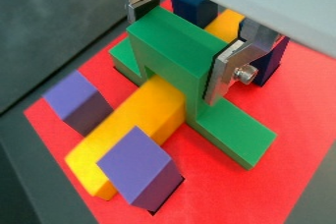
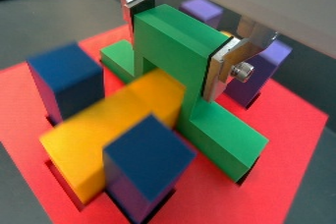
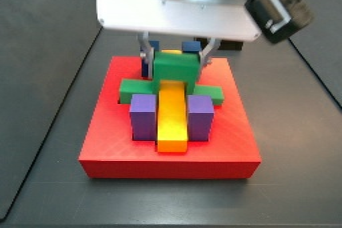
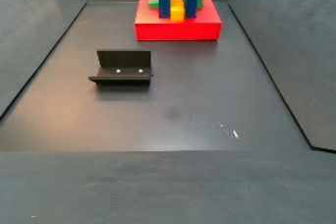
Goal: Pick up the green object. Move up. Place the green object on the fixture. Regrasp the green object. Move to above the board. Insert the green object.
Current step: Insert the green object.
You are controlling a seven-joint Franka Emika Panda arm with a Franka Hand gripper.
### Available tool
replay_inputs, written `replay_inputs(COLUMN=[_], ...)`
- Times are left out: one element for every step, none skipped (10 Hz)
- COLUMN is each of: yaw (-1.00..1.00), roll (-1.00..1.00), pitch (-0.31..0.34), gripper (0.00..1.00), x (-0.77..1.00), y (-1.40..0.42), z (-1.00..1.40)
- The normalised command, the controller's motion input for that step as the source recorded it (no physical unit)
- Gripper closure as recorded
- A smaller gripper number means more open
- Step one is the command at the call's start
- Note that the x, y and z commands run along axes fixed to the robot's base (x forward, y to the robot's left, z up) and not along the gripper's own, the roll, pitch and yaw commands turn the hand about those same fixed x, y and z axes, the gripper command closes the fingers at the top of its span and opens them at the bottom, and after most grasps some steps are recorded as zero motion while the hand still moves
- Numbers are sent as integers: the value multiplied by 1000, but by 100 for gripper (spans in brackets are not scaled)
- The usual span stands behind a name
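The hand [image 1: 178, 43] is low over the red board [image 3: 120, 150], its two silver fingers [image 2: 234, 67] clamped on either side of the raised block of the green piece [image 1: 178, 56]. Directly below the hand, the wide bar of the green piece lies across the board, crossing the middle of the long yellow bar [image 1: 132, 130]; whether it is fully seated in the slot cannot be told. Two purple blocks [image 3: 140, 120] flank the yellow bar on the side away from the hand, and two blue blocks [image 2: 73, 76] sit beside it as well. The dark fixture [image 4: 121, 68] stands on the worktop [image 4: 171, 110], well apart from the hand and the board.
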Motion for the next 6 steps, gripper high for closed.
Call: replay_inputs(yaw=[-20, -17, -17, -14, 0, 0], roll=[0, 0, 3, 13, 9, 0], pitch=[-184, -190, -190, -161, 0, 0], gripper=[100, 100, 100, 100, 100, 100], x=[0, 0, 0, 0, 0, 0], y=[0, 0, 0, 0, 0, 0], z=[-817, -840, -866, -731, 0, 0])
